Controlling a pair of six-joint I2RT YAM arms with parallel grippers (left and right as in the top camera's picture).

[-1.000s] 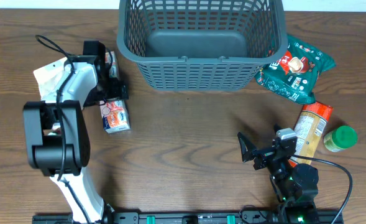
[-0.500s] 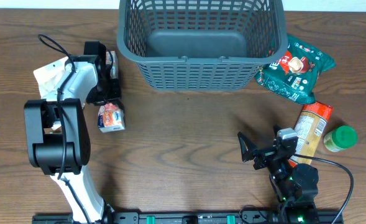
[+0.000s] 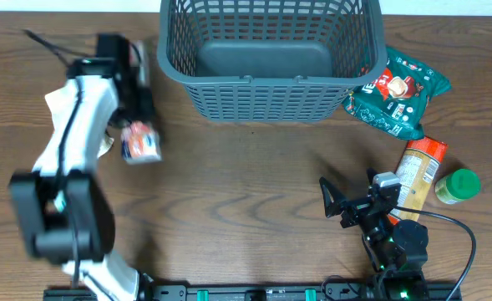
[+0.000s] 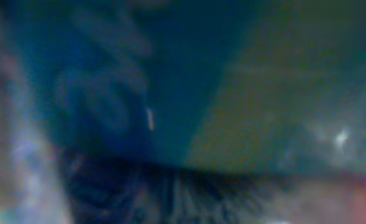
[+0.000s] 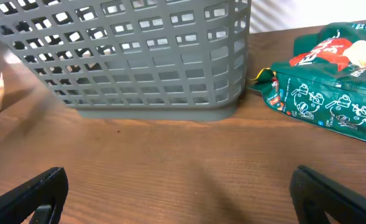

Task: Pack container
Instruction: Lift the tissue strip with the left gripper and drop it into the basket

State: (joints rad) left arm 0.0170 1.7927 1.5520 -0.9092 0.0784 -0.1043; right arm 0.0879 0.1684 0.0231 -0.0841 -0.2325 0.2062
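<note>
While the left gripper (image 3: 138,125), smeared by blur, pinches a small red-and-white carton (image 3: 140,143) at the left of the wooden table (image 3: 246,184), the container (image 3: 266,81) stands at the far centre, its near-left corner just right of the carton. The left wrist view is filled by a blurred blue-green surface. A white packet (image 3: 60,104) lies under the left arm. At the near right, the right gripper (image 5: 179,177) faces the container's near wall with its jaws spread wide. A green snack bag (image 3: 398,92) lies just beside the container's near-right corner. Nearer, an orange-labelled canister (image 3: 418,171) lies beside a green-capped jar (image 3: 456,186).
</note>
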